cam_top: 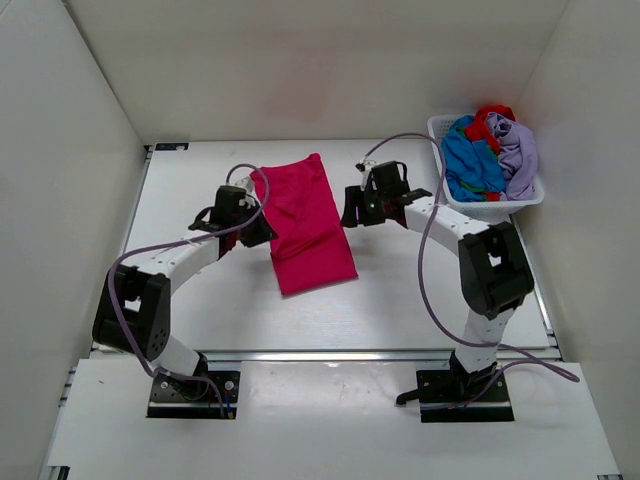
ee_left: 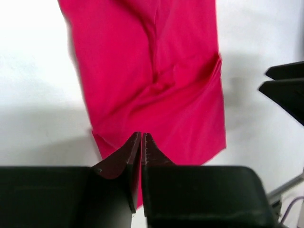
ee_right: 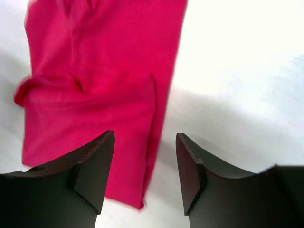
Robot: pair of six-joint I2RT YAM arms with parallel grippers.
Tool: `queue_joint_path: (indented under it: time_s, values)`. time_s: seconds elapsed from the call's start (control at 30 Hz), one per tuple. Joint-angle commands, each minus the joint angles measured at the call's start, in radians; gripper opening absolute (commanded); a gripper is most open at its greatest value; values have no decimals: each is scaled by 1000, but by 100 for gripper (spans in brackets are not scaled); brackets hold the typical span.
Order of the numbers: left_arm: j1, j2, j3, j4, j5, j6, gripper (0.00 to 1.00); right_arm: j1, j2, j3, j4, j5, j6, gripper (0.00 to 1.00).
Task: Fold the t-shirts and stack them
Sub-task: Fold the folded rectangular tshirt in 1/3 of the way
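Pink t-shirt [cam_top: 308, 225], folded to a long strip, lying flat on the table [cam_top: 420, 290] between the two grippers.
Soft, light, limp cloth: likely to sag and slip over itself, not fragile. Best taken by a thin pinch at the end corners or along a folded edge, all layers together. Left gripper [ee_left: 141, 135]: almost pressed together over the near hem, only a slit showing; whether cloth is nipped cannot be told. Right gripper [ee_right: 145, 135]: spread, nothing between, above the strip's long edge. Other shirts [cam_top: 490, 155], blue, red and lavender, heaped in the basket [cam_top: 437, 127], far right.
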Motion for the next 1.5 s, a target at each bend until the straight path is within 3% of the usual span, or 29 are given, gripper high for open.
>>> queue_joint_path:
  time_s: [0.0, 0.27, 0.5, 0.73, 0.8, 0.9, 1.03, 1.17, 1.33, 1.47]
  values:
    - [-52, -20, -47, -74, 9, 70, 8, 5, -126, -92, 39, 31, -41, 50]
    - [-94, 96, -7, -123, 35, 102, 18, 2, -243, -243, 45, 31, -25, 50]
    - [-97, 194, 98, -115, -88, 124, 22, -9, -278, -300, 74, 14, -7, 50]
    - [-72, 61, 82, 74, -264, 63, 28, -8, -306, -352, 93, 2, -4, 52]
    - [-56, 44, 83, 66, -232, 64, 30, -5, -312, -375, 99, -13, -11, 52]
    - [-54, 55, 94, -94, -117, 105, 30, 14, -319, -396, 75, -12, -59, 52]
    - [-187, -37, -36, -123, -153, 191, 30, 78, -350, -451, 105, 28, -185, 52]
    - [-232, -143, -196, -48, -149, 178, 36, 71, -353, -478, 128, 12, -231, 52]
    - [-232, -158, -265, -48, -140, 127, 42, 68, -339, -481, 136, -32, -187, 50]
    - [-235, -158, -300, -29, -121, 0, 55, 74, -303, -461, 131, -9, -96, 48]
